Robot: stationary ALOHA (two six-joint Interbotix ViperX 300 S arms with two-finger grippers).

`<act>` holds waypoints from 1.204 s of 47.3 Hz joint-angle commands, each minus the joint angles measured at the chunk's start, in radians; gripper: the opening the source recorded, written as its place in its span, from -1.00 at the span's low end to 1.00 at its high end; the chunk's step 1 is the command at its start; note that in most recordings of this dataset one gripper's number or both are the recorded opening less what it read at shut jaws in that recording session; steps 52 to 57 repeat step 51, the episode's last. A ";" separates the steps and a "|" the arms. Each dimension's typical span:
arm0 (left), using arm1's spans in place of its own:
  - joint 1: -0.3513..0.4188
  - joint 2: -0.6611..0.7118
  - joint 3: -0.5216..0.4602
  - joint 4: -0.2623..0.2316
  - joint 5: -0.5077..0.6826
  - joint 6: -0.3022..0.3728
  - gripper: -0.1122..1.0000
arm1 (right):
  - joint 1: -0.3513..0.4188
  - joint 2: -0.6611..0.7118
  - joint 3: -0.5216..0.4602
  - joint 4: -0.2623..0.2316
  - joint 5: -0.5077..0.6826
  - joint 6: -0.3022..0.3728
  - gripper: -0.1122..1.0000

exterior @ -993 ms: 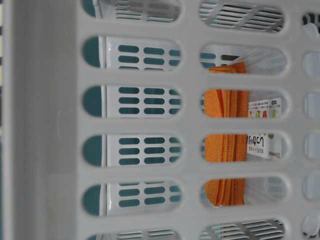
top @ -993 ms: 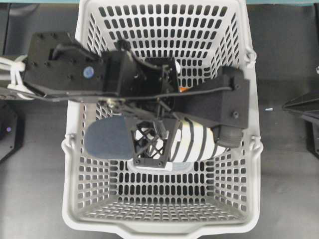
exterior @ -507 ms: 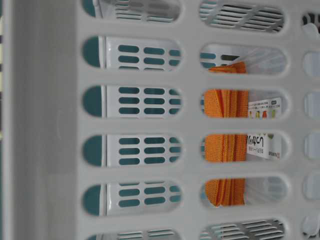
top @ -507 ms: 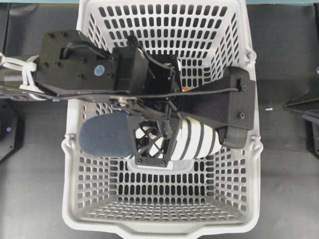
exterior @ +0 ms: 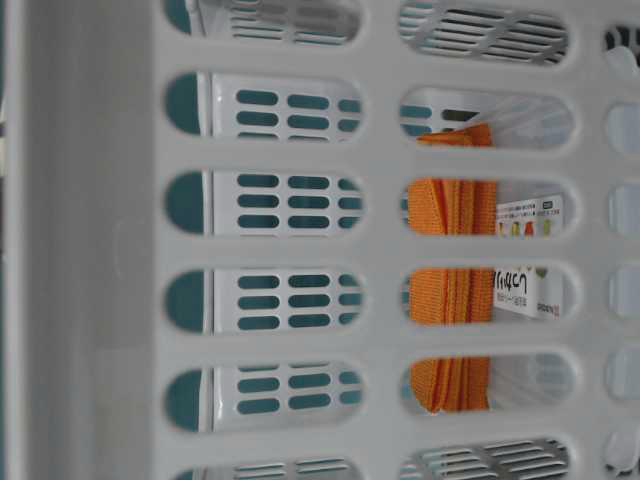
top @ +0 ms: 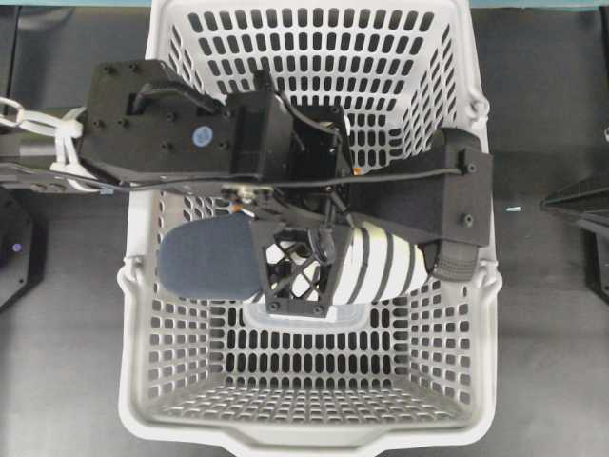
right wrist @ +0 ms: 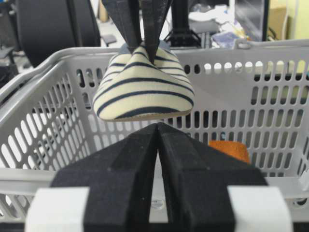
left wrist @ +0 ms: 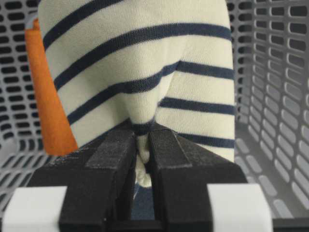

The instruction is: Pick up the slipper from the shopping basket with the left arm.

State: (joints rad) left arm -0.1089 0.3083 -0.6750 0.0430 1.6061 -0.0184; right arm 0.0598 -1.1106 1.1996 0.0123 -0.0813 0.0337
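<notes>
The slipper [top: 381, 265], cream with navy stripes and a navy insole, hangs level above the floor of the light grey shopping basket [top: 138, 367]. My left gripper [top: 300, 271] reaches down from the left arm and is shut on the slipper's upper at mid-length. In the left wrist view the pads [left wrist: 169, 150] pinch a fold of striped fabric [left wrist: 135, 63]. In the right wrist view the slipper [right wrist: 142, 92] hangs at about the height of the basket rim [right wrist: 270, 53]. My right gripper [right wrist: 158, 128] is shut and empty outside the basket, and shows at the right edge of the overhead view [top: 547, 203].
An orange folded cloth [left wrist: 48, 106] stands against the basket wall behind the slipper. It also shows in the right wrist view [right wrist: 229, 149] and through the wall slots at table level [exterior: 450, 300]. The basket opening lies below the left gripper.
The left gripper has risen with the slipper, which looks larger and more level from overhead and has shifted slightly right. The right gripper has not moved.
</notes>
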 commanded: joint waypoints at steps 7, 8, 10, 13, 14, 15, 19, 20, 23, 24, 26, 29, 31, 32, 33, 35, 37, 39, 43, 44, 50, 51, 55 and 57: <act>0.005 -0.015 -0.003 0.003 -0.021 0.002 -0.69 | 0.003 0.006 -0.008 0.003 -0.006 0.002 -0.82; 0.005 -0.017 -0.002 0.003 -0.021 0.002 -0.69 | 0.003 0.006 -0.008 0.003 -0.006 0.002 -0.82; 0.005 -0.018 0.006 0.003 -0.021 0.002 -0.69 | 0.003 0.008 -0.008 0.003 -0.006 0.002 -0.82; 0.005 -0.020 0.014 0.003 -0.023 0.002 -0.69 | 0.003 0.006 -0.008 0.003 -0.006 0.002 -0.82; 0.005 -0.020 0.017 0.003 -0.021 0.002 -0.69 | 0.003 0.006 -0.008 0.003 -0.006 0.002 -0.82; 0.005 -0.020 0.018 0.003 -0.021 0.002 -0.69 | 0.003 0.008 -0.008 0.003 -0.006 0.002 -0.82; 0.005 -0.021 0.029 0.005 -0.023 0.002 -0.69 | 0.003 0.006 -0.006 0.003 -0.006 0.002 -0.82; 0.005 -0.021 0.031 0.003 -0.023 0.002 -0.69 | 0.003 0.006 -0.006 0.003 -0.006 0.002 -0.82; 0.006 -0.021 0.035 0.003 -0.025 0.002 -0.69 | 0.003 0.008 -0.006 0.003 -0.006 0.002 -0.82; 0.005 -0.023 0.037 0.003 -0.025 0.002 -0.69 | 0.003 0.006 -0.005 0.003 -0.006 0.002 -0.82; 0.006 -0.023 0.038 0.005 -0.028 0.002 -0.69 | 0.003 0.006 -0.005 0.003 -0.006 0.002 -0.82; 0.006 -0.023 0.038 0.003 -0.034 0.002 -0.69 | 0.003 0.008 -0.005 0.003 -0.006 0.002 -0.82; 0.006 -0.023 0.040 0.003 -0.037 0.002 -0.69 | 0.002 0.006 -0.005 0.003 -0.006 0.002 -0.82; 0.006 -0.023 0.038 0.005 -0.040 0.002 -0.69 | 0.003 0.006 -0.005 0.003 -0.006 0.002 -0.82; 0.008 -0.023 0.040 0.003 -0.041 0.002 -0.69 | 0.003 0.006 -0.005 0.003 -0.006 0.002 -0.82; 0.008 -0.023 0.040 0.003 -0.044 0.002 -0.69 | 0.002 0.006 -0.005 0.003 -0.006 0.002 -0.82; 0.008 -0.023 0.040 0.003 -0.048 0.002 -0.69 | 0.003 0.008 -0.003 0.003 -0.006 0.002 -0.82; 0.006 -0.023 0.041 0.005 -0.048 0.002 -0.69 | 0.002 0.006 -0.003 0.003 -0.006 0.002 -0.82; 0.006 -0.023 0.049 0.003 -0.049 0.002 -0.69 | 0.003 0.006 -0.003 0.003 -0.006 0.002 -0.82; 0.006 -0.023 0.051 0.003 -0.049 0.002 -0.69 | 0.003 0.006 -0.002 0.003 -0.006 0.002 -0.82; 0.008 -0.025 0.058 0.003 -0.048 0.002 -0.69 | 0.003 0.006 0.002 0.003 -0.006 0.002 -0.82; 0.006 -0.025 0.058 0.003 -0.049 0.002 -0.69 | 0.003 0.006 0.002 0.003 -0.006 0.002 -0.82; 0.006 -0.025 0.058 0.003 -0.049 0.002 -0.69 | 0.003 0.006 0.002 0.003 -0.006 0.002 -0.82; 0.006 -0.025 0.058 0.003 -0.049 0.002 -0.69 | 0.003 0.006 0.002 0.003 -0.006 0.002 -0.82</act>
